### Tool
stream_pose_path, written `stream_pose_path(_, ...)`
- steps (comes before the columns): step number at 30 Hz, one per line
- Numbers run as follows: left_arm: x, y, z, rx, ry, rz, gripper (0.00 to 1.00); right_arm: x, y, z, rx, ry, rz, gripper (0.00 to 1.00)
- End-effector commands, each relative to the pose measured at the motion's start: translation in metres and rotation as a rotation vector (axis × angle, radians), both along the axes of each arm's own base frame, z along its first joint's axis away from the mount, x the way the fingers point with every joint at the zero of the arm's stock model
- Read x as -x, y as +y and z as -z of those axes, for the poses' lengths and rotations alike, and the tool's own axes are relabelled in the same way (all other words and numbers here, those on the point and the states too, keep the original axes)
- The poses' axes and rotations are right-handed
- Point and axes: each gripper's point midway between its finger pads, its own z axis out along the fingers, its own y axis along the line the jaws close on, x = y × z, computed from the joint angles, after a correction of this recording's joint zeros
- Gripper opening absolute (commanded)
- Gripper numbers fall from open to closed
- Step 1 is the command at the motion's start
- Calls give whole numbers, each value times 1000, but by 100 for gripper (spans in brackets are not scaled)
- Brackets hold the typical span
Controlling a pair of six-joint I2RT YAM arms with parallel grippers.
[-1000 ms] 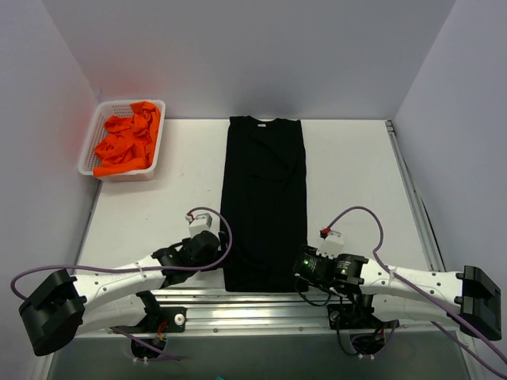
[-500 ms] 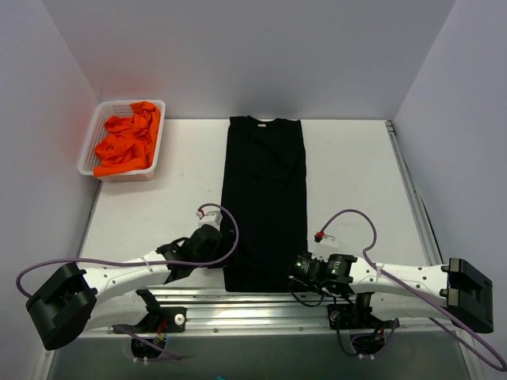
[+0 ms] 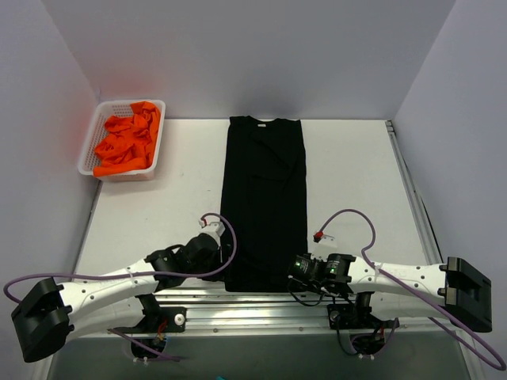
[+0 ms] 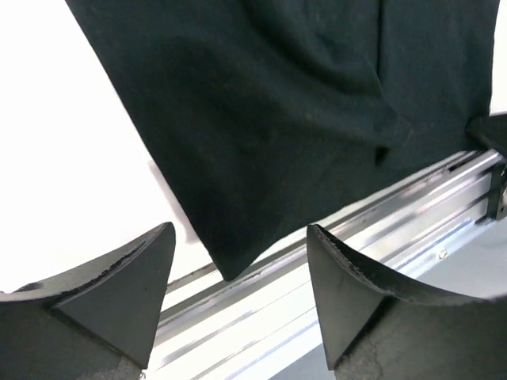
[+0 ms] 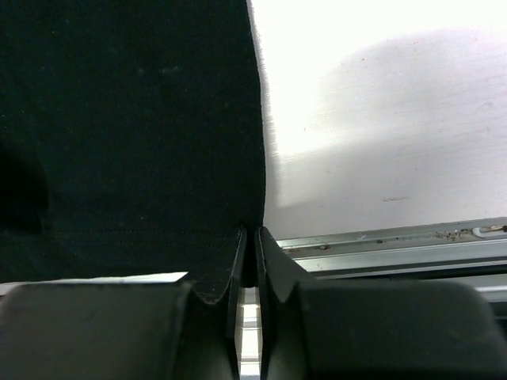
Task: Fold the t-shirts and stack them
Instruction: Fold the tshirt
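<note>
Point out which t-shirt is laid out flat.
The black t-shirt, spread lengthwise on the table. The orange t-shirts lie bunched in the white basket at the far left.

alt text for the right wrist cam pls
The right gripper is shut on the right edge of a black t-shirt, near its bottom corner. The shirt lies flat over the left half of the view; white table fills the right, with a metal rail along the bottom.

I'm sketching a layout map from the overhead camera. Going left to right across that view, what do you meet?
White basket holding the orange t-shirts → left gripper → black t-shirt → right gripper, at the shirt's near right corner.
</note>
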Motion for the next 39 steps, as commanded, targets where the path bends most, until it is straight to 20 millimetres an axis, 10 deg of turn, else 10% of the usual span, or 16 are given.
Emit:
stream_pose_path(1, 9, -4, 2, -5, 29, 35, 75, -2, -7, -7, 38, -18, 13, 1)
stream_pose_path(12, 12, -18, 35, -40, 63, 43, 66, -4, -12, -9, 52, -36, 21, 0)
stream_pose_path(18, 3, -20, 38, -64, 43, 25, 3, -9, -15, -17, 50, -68, 40, 0)
stream_pose_path(31, 14, 11, -39, -30, -51, -7, 2, -25, -7, -63, -23, -187, 59, 0)
stream_pose_path(39, -17, 6, -77, 2, -166, -77, 2, -62, 18, -100, 14, -348, 48, 0)
